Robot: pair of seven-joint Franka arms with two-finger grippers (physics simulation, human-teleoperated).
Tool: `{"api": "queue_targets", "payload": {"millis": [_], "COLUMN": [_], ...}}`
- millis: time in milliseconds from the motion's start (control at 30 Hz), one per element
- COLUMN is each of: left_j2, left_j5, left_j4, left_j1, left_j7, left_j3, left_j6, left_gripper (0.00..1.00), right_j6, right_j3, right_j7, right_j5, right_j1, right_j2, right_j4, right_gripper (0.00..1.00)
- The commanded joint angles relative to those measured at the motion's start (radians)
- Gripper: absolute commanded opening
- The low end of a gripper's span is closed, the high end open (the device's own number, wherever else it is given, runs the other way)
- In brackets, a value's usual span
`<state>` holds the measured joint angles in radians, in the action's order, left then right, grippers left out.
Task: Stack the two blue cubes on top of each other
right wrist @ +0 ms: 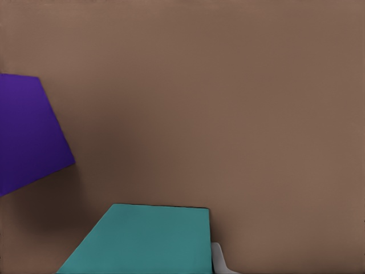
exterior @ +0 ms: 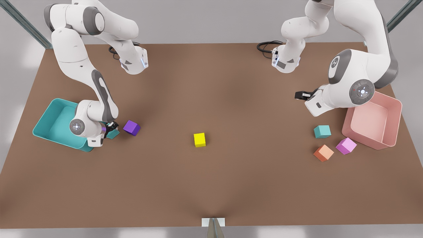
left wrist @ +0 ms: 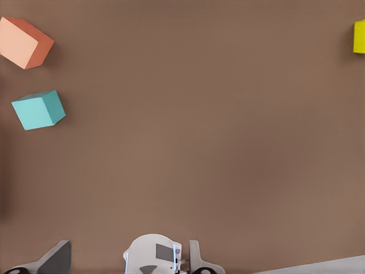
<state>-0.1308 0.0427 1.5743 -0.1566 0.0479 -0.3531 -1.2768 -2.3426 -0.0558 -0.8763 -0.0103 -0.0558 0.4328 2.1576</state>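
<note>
One blue cube [exterior: 322, 131] [left wrist: 39, 109] lies on the brown table at the front view's right, beside an orange cube [exterior: 324, 152] and a pink cube [exterior: 346, 145]. My left gripper [exterior: 299, 95] [left wrist: 126, 262] hangs open and empty above the table, up and inward from that cube. The other blue cube [exterior: 114, 134] [right wrist: 142, 240] rests on the table at the front view's left, beside the teal bin [exterior: 49, 127]. Lowered right over this cube is my right gripper [exterior: 111, 127]. It is open, with one fingertip [right wrist: 219, 262] close beside the cube's edge.
A dark purple cube [exterior: 132, 127] [right wrist: 28, 137] lies just beside the right gripper and its cube. A yellow cube [exterior: 199, 139] [left wrist: 359, 36] sits mid-table. A pink bin [exterior: 375, 120] stands at the front view's right, partly behind the left arm.
</note>
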Motion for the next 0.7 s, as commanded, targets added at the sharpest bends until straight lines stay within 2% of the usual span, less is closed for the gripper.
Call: {"api": "queue_targets", "payload": {"millis": [0, 167, 200, 300, 400, 467, 500, 567, 633, 667], "left_j2": [0.002, 0.002, 0.002, 0.000, -0.076, -0.159, -0.185, -0.260, -0.280, -0.282], "left_j5": [0.000, -0.003, -0.003, -0.003, -0.057, -0.073, -0.153, -0.184, -0.176, -0.176], "left_j4": [0.000, -0.002, -0.002, -0.026, -0.049, -0.076, -0.076, -0.076, -0.037, -0.008], "left_j1": [-0.001, -0.001, -0.001, -0.003, -0.008, -0.020, -0.021, -0.047, -0.060, -0.060], "left_j7": [0.003, 0.003, 0.001, 0.001, 0.007, 0.055, 0.047, -0.049, -0.252, -0.293], "left_j3": [-0.001, -0.001, -0.001, 0.002, 0.003, 0.011, 0.013, 0.022, 0.135, 0.157], "left_j6": [0.001, 0.001, 0.002, 0.001, -0.058, -0.140, -0.205, -0.292, -0.430, -0.481], "left_gripper": [1.00, 1.00, 1.00, 1.00, 1.00, 1.00, 1.00, 1.00, 1.00, 1.00], "right_j6": [0.003, 0.029, 0.072, 0.367, 0.393, 0.387, 0.378, 0.358, 0.287, 0.237], "right_j3": [0.004, 0.021, 0.021, 0.028, 0.028, 0.027, 0.027, 0.027, 0.025, 0.024], "right_j7": [0.043, 0.063, 0.056, 0.163, 0.701, 1.126, 1.307, 1.620, 1.818, 1.901], "right_j5": [-0.008, 0.003, 0.032, 0.138, 0.266, 0.265, 0.260, 0.253, 0.251, 0.250], "right_j1": [0.002, 0.031, 0.031, 0.149, 0.384, 0.580, 0.659, 0.767, 0.843, 0.872], "right_j2": [-0.005, -0.060, -0.071, -0.101, -0.059, 0.027, 0.086, 0.213, 0.291, 0.313], "right_j4": [-0.002, -0.054, -0.080, -0.304, -0.432, -0.597, -0.677, -0.847, -0.927, -0.933], "right_gripper": [0.57, 0.58, 0.58, 0.58, 0.58, 0.58, 0.58, 0.58, 0.58, 0.58]}}
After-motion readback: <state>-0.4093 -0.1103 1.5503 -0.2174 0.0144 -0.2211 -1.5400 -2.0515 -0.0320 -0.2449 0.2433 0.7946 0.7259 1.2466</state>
